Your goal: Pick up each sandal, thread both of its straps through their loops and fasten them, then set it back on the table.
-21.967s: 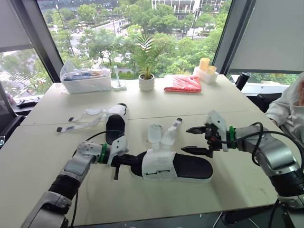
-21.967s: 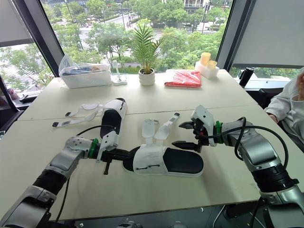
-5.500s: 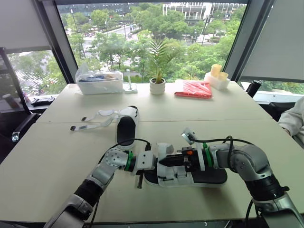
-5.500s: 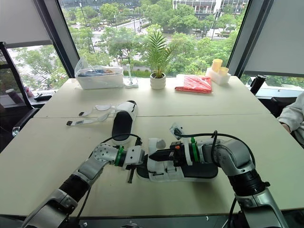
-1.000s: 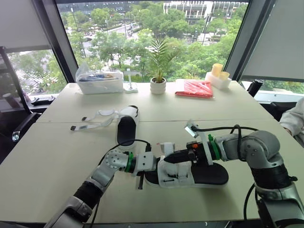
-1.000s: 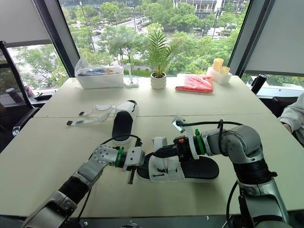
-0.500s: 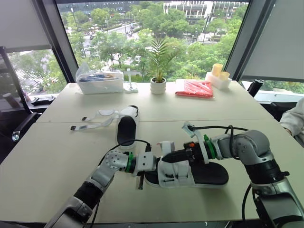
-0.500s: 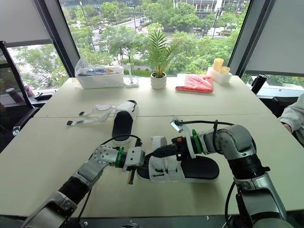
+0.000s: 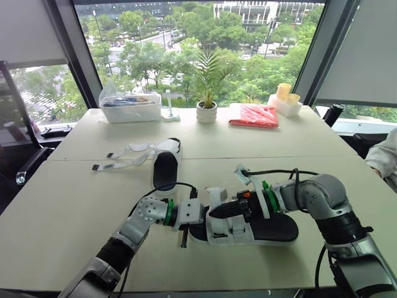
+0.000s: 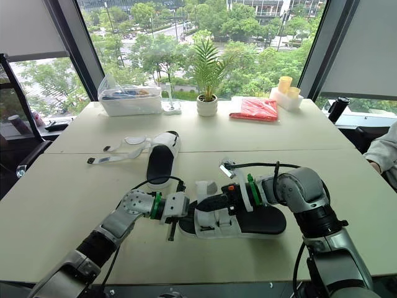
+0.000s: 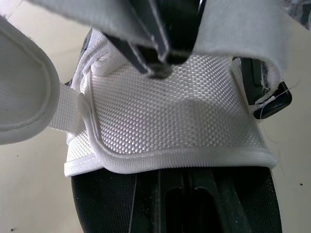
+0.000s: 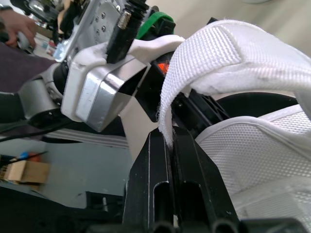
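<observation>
Seeing the right tool [image 9: 213, 213] clenched on a white strap [image 12: 228, 53] of the near sandal [image 9: 273, 228] on the surface [image 9: 62, 205], left tool [image 9: 191, 216] at its toe, can't tell its grip.

We see a pale table [image 9: 62, 205], two tops meeting at a seam. The near sandal [image 9: 273, 228] rests on the front top. The far sandal [image 9: 164, 166] lies across the seam, its straps [image 9: 121, 162] spread loose on the surface. Along the far edge stand a clear tub [image 9: 129, 108], a potted plant [image 9: 206, 112], a red packet [image 9: 254, 115] and what may be yellow cups [image 9: 283, 92].
</observation>
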Motion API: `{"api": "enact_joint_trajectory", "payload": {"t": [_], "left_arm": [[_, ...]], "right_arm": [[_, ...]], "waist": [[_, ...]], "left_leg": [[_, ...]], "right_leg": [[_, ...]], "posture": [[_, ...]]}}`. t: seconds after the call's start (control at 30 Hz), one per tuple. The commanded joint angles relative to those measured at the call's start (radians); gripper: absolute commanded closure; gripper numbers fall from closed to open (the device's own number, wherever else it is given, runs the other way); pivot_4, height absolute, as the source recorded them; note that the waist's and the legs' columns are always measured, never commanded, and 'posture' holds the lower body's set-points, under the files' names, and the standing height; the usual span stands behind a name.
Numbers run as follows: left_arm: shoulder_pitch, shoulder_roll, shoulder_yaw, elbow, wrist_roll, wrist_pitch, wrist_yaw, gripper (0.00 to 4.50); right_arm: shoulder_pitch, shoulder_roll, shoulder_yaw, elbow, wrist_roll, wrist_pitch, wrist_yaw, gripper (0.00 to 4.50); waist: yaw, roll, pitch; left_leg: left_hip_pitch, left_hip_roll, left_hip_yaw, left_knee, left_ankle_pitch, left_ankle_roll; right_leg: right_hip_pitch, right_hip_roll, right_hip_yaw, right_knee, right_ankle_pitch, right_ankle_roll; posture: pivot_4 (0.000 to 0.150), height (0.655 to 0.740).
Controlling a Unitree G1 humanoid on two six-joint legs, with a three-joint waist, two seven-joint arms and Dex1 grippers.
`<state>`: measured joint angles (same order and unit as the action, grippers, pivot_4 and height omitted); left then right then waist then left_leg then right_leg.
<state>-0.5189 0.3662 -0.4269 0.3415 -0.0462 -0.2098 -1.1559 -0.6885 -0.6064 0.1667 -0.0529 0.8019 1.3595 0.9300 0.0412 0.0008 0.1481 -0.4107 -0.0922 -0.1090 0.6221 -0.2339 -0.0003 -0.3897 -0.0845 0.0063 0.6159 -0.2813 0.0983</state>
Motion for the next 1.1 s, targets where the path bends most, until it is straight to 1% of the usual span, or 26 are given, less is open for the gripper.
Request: {"api": "enact_joint_trajectory", "payload": {"t": [0.03, 0.13, 0.3, 0.43, 0.53, 0.63, 0.83, 0.97, 1.1], "left_arm": [[0.053, 0.017, -0.068, 0.106, 0.11, 0.061, 0.024, 4.5], [0.053, 0.016, -0.068, 0.105, 0.109, 0.062, 0.025, 4.5], [0.056, 0.018, -0.068, 0.102, 0.109, 0.063, 0.023, 4.5], [0.056, 0.019, -0.067, 0.101, 0.109, 0.065, 0.024, 4.5], [0.056, 0.018, -0.066, 0.101, 0.108, 0.066, 0.025, 4.5], [0.054, 0.017, -0.066, 0.102, 0.108, 0.066, 0.026, 4.5], [0.053, 0.016, -0.065, 0.104, 0.107, 0.065, 0.025, 4.5], [0.053, 0.016, -0.065, 0.103, 0.106, 0.066, 0.025, 4.5], [0.052, 0.017, -0.066, 0.103, 0.106, 0.067, 0.027, 4.5]], "right_arm": [[0.004, -0.016, 0.034, 0.019, -0.059, -0.081, 0.014, 4.46], [0.001, -0.007, 0.039, 0.041, -0.104, -0.153, 0.015, 4.46], [-0.001, -0.027, 0.053, 0.022, -0.119, -0.183, 0.061, 4.46], [0.017, -0.051, 0.065, -0.037, -0.115, -0.189, 0.092, 4.46], [0.053, -0.089, 0.099, -0.123, -0.133, -0.236, 0.127, 4.46], [0.075, -0.108, 0.115, -0.167, -0.145, -0.267, 0.14, 4.46], [0.121, -0.119, 0.16, -0.249, -0.193, -0.317, 0.124, 4.46], [0.159, -0.111, 0.198, -0.236, -0.289, -0.384, 0.069, 4.46], [0.187, -0.136, 0.187, -0.28, -0.274, -0.383, 0.1, 4.46]], "waist": [[0.0, 0.0, 0.0], [0.0, 0.0, 0.0], [0.0, 0.0, 0.0], [0.001, 0.0, 0.0], [0.001, 0.0, 0.0], [0.0, 0.0, 0.0], [0.001, -0.001, 0.0], [-0.001, -0.001, 0.0], [-0.001, -0.003, -0.001]], "left_leg": [[0.0, 0.0, 0.0, 0.0, 0.0, 0.0], [0.0, 0.0, 0.0, 0.0, 0.0, 0.0], [0.0, 0.0, 0.0, 0.0, 0.0, 0.0], [0.0, 0.0, 0.0, 0.0, 0.0, 0.0], [0.0, 0.0, 0.0, 0.0, 0.0, 0.0], [0.0, 0.0, 0.0, -0.001, 0.0, 0.0], [0.0, 0.0, 0.0, -0.001, 0.0, 0.0], [0.0, 0.0, 0.0, -0.001, 0.0, 0.0], [0.0, 0.0, 0.0, -0.002, 0.0, 0.0]], "right_leg": [[0.0, 0.0, 0.0, 0.0, 0.0, 0.0], [0.0, 0.0, 0.0, 0.0, 0.0, 0.0], [0.0, 0.0, 0.0, 0.0, 0.0, 0.0], [0.0, 0.0, 0.0, 0.0, 0.0, 0.0], [0.0, 0.0, 0.0, -0.001, 0.0, 0.0], [0.0, 0.0, 0.0, -0.001, 0.0, 0.0], [0.0, 0.0, -0.001, -0.002, 0.0, 0.0], [0.0, 0.0, -0.001, -0.002, 0.0, 0.0], [0.001, 0.0, -0.001, -0.002, 0.0, 0.0]], "posture": [[0.15, 0.74], [0.15, 0.74], [0.15, 0.74], [0.15, 0.74], [0.15, 0.74], [0.15, 0.74], [0.15, 0.74], [0.15, 0.74], [0.15, 0.74]]}}
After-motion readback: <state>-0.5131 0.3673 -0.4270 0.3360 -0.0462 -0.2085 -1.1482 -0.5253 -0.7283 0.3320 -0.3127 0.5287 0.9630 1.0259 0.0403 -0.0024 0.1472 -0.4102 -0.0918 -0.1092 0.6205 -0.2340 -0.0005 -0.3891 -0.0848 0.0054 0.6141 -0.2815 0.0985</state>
